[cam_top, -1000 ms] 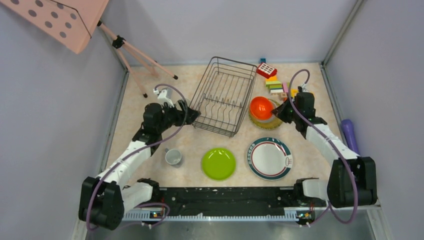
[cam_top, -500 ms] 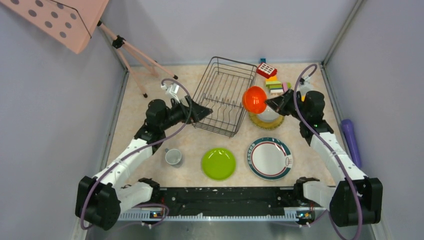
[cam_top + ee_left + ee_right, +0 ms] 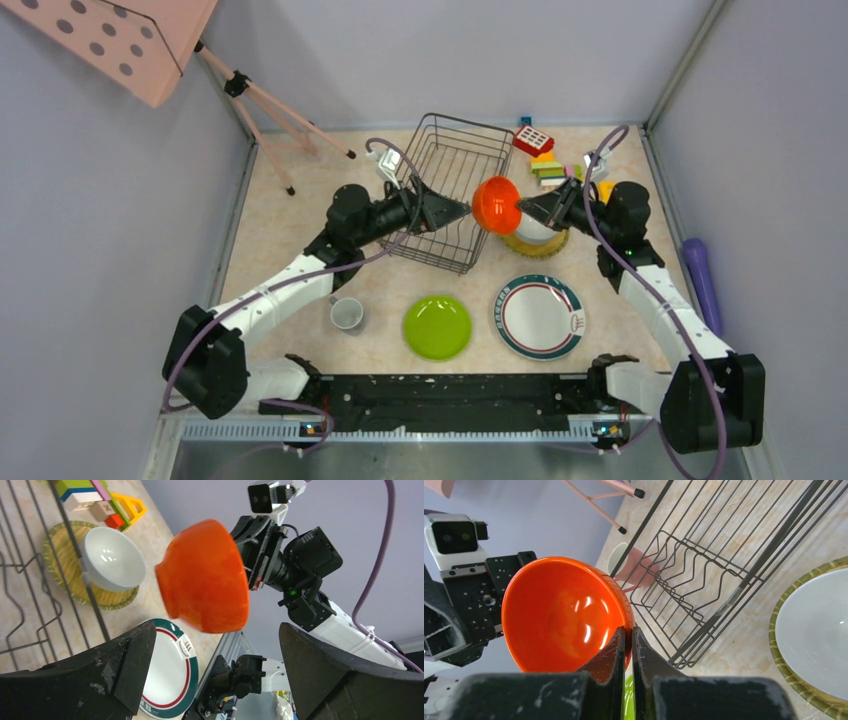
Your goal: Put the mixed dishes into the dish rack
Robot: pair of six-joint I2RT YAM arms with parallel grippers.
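Clamped on the rim of the orange bowl (image 3: 496, 204), the right gripper (image 3: 522, 208) holds it in the air, tipped on its side above the right-hand edge of the dish rack (image 3: 440, 160). Its hollow faces the right arm. The left gripper (image 3: 458, 210) reaches across the rack with jaws spread wide to either side of the bowl's base, gaps showing on both sides in its own wrist view. Below lies a beige marbled tabletop (image 3: 290, 225), boxed in by plain grey walls (image 3: 120, 230) on three sides. A pink tripod stand (image 3: 270, 110) fills the far left corner. The left arm crosses the rack and covers part of its wires. A white bowl (image 3: 537, 228) sits on the straw mat (image 3: 530, 247), both half hidden behind the orange bowl and right gripper. A pink cup (image 3: 634, 566) shows only through the wires in the right wrist view. Near the bases lie another small cup (image 3: 347, 314), the lime-green plate (image 3: 437, 327) and the white plate (image 3: 539, 316), all apart. Toy blocks (image 3: 548, 165) crowd the far right, just beside the right arm. Bare tabletop runs between rack and left wall.
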